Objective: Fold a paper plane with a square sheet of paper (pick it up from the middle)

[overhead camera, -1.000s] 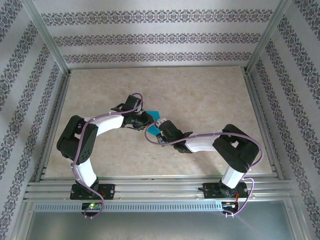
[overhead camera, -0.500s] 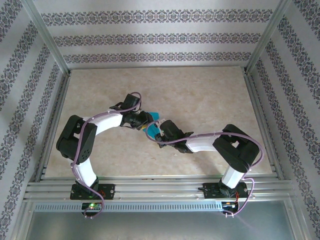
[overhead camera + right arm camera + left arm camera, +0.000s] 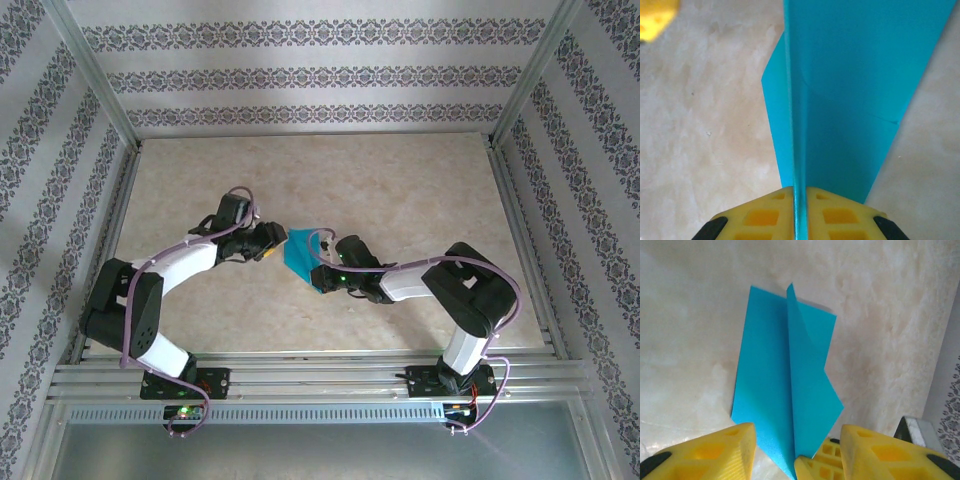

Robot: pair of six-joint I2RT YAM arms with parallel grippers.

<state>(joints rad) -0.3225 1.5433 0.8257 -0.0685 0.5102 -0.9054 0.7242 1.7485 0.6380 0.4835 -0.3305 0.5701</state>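
As your right gripper (image 3: 800, 192) clamps the creased teal-blue paper sheet (image 3: 785, 380) and the left gripper (image 3: 796, 429) stands open-jawed, the folds may spring apart.

The two arms are crowding the middle of the table (image 3: 400, 170), where the right gripper (image 3: 322, 278) is pinching the square sheet of paper (image 3: 298, 255), which is standing up as a folded ridge. The left gripper (image 3: 275, 240), jaws apart, is hovering to the left of the paper, clear of it. The far half of the table is lying bare, and the frame rails (image 3: 320, 375) are hemming its edges.
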